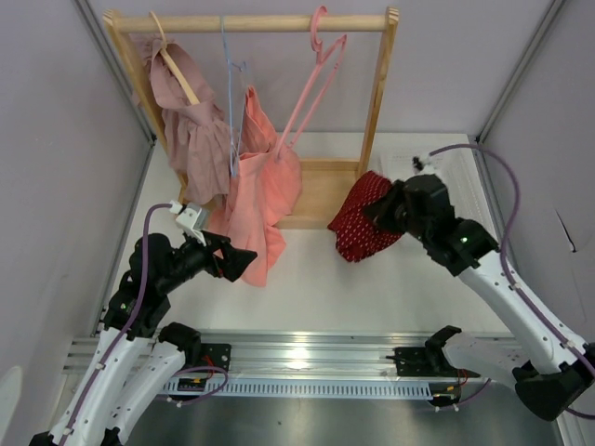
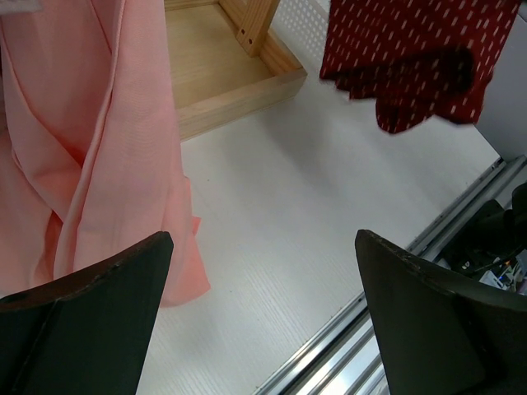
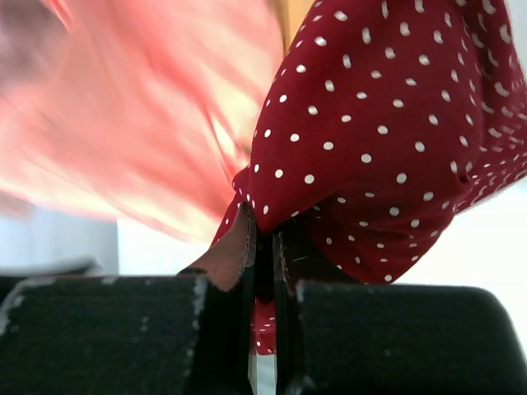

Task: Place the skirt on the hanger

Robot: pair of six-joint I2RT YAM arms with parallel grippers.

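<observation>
The skirt [image 1: 361,218], dark red with tiny white dots, hangs bunched above the white table to the right of the rack's base. My right gripper [image 1: 381,209] is shut on its fabric; in the right wrist view the cloth [image 3: 387,140] drapes over the pinched fingertips [image 3: 247,234]. The skirt also shows at the top right of the left wrist view [image 2: 420,58]. The pink hanger [image 1: 314,88] hangs empty from the wooden rail, tilted. My left gripper [image 1: 244,259] is open, low at the left beside the salmon garment, holding nothing.
A wooden rack [image 1: 376,93] stands at the back with a base board [image 1: 321,190]. On it hang a mauve ruffled garment [image 1: 191,130] on a wooden hanger, and a salmon-pink garment [image 1: 260,186] on a pale blue wire hanger [image 1: 232,102]. A metal rail [image 1: 297,353] runs along the near edge.
</observation>
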